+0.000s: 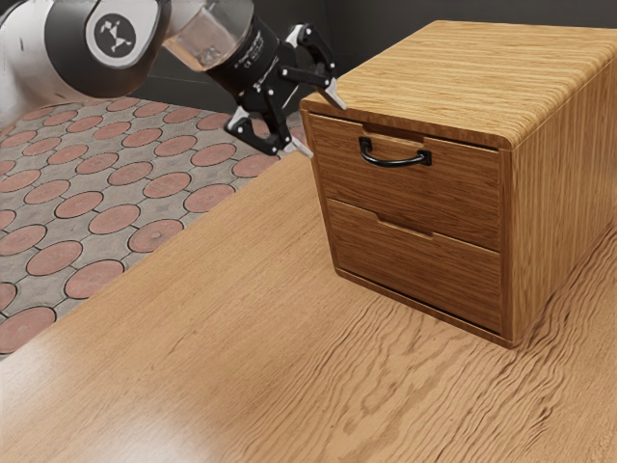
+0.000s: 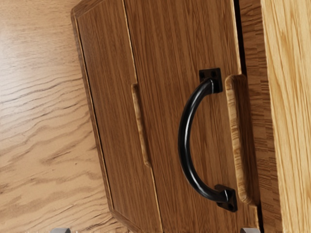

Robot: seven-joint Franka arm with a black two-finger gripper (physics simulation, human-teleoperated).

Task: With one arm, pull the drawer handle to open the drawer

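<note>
A wooden cabinet [image 1: 540, 87] with two drawers stands on the table. The upper drawer [image 1: 453, 193] carries a black curved handle [image 1: 394, 157] and sits flush with the cabinet front, as does the lower drawer [image 1: 424, 265]. My black gripper [image 1: 316, 121] hovers at the cabinet's upper corner on the exterior view's left, fingers spread open, nothing between them, a short way from the handle. In the wrist view the handle [image 2: 192, 145] lies straight ahead on the upper drawer front [image 2: 170, 63], with the lower drawer [image 2: 112, 121] beside it.
The wooden tabletop [image 1: 270, 367] stretches in front of the cabinet. Beyond the table edge on the exterior view's left is a floor of red round tiles [image 1: 87, 193].
</note>
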